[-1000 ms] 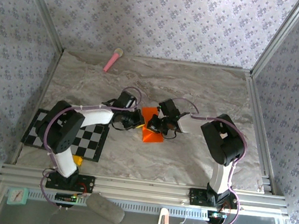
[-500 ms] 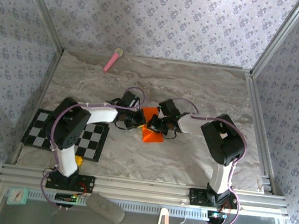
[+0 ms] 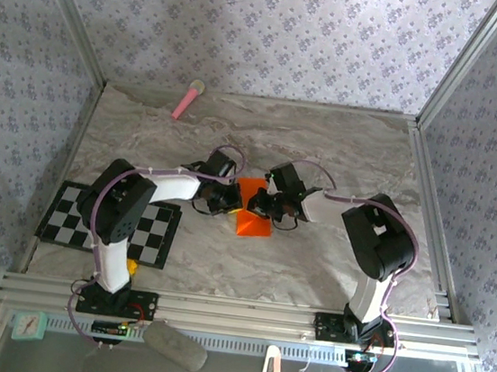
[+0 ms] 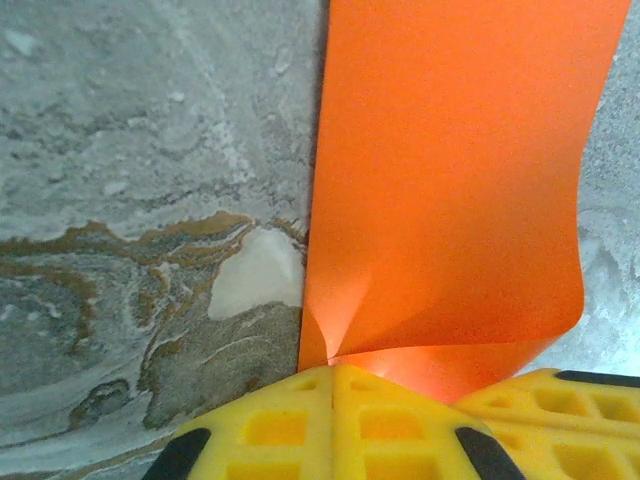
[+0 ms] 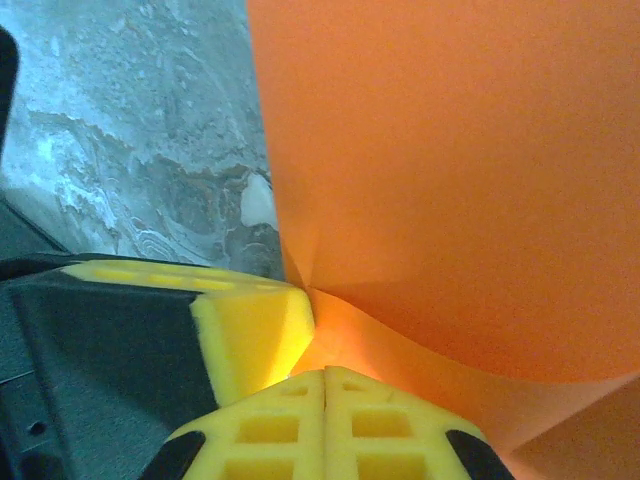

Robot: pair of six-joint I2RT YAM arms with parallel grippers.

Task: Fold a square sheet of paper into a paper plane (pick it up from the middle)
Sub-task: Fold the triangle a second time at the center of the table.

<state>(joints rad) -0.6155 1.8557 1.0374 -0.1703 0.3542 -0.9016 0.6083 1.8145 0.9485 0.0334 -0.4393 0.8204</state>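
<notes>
Nearest the arm bases, a checkered mat (image 3: 112, 222) lies at the left of the marbled surface (image 3: 352, 153), well apart from the work. Further in, mid-surface, sits the orange sheet of paper (image 3: 253, 221), already creased into a smaller shape, with an arm at each side. The left hand (image 4: 333, 375) has its yellow pads pressed fully together on the left edge of the sheet, where the paper puckers into a small crease. The right hand (image 5: 325, 378) is likewise clamped tight on an edge, the sheet bowing up away from it. The paper looks feather-light, thin and floppy. It seems smooth enough to slip out, and likely to dent or tear if the two hands pull apart. I'd judge it best gripped gently, at an edge or along a crease. At the far edge lies a pink stick (image 3: 187, 100).
</notes>
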